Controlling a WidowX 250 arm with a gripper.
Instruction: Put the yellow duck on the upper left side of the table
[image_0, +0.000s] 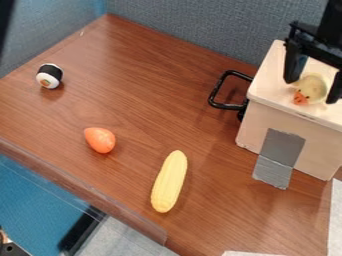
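on top of the pale box (259, 125) at the right side of the camera view sits the yellow duck (312, 86), its orange beak turned toward the box's near edge. the black gripper (312, 92) hangs over it from the upper right, its fingers parted, one to each side of the duck; whether either touches it cannot be told. the duck lies close to the box's near edge, and the box's left edge is just beyond the left-hand finger.

beside the box's left side, a black looped handle (215, 92) juts out over the table (140, 95). gray tape (280, 145) runs down the box's front to the tabletop. farther left and nearer the camera lie a yellow corn cob (169, 181), set lengthwise at a slant, and an orange egg-shaped piece (100, 140), well apart from it. a sushi roll (49, 76) rests near the table's left edge, with a broad stretch of bare wood between it and the handle.

the table is reddish-brown, with streaked grain. gray fabric panels (187, 30) stand along its far side, a clear strip (100, 200) borders its near left edge, and white sheets (335, 215) show at the lower right.
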